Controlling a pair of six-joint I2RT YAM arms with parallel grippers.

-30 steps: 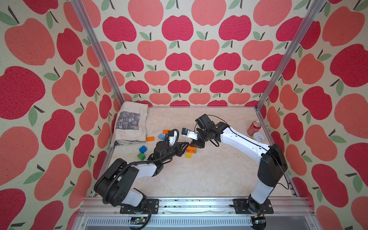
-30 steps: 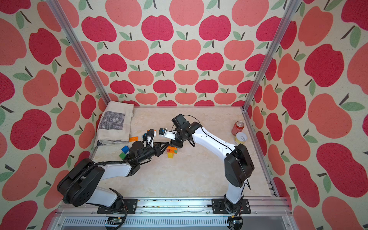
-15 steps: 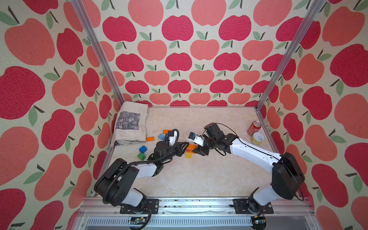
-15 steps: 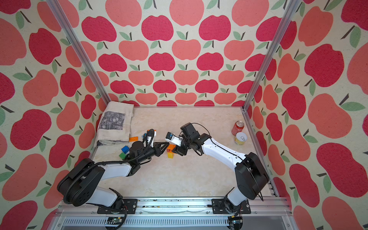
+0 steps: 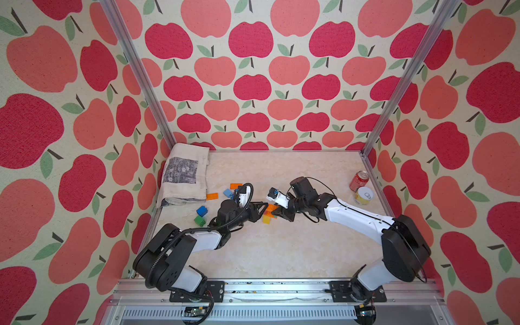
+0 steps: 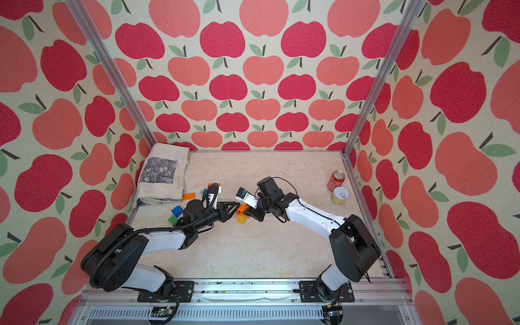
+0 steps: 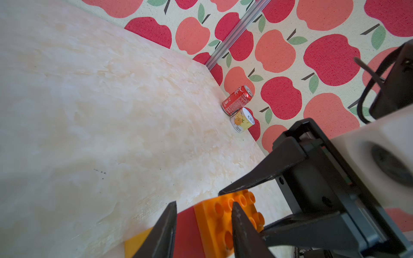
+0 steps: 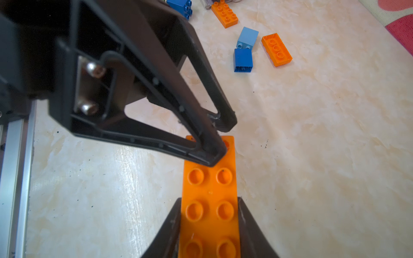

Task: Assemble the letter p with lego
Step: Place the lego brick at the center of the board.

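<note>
— Left?
— My left gripper [image 7: 203,203] stands slightly apart, one tip on the brick's [image 8: 210,178] far end. Its wrist view shows a red brick [image 7: 186,234] that the right wrist view hides.
— Right?
— My right gripper [image 8: 209,198] clamps the brick's near end.

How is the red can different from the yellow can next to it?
The red can is taller and slimmer, and the yellow can is shorter and squatter. The red can has white writing on it, while the yellow can has a picture of an orange fruit. The red can stands farther back, and the yellow can stands closer to the front. Both stand upright, have silver tops, and sit side by side near the wall on the robot's right.
</note>
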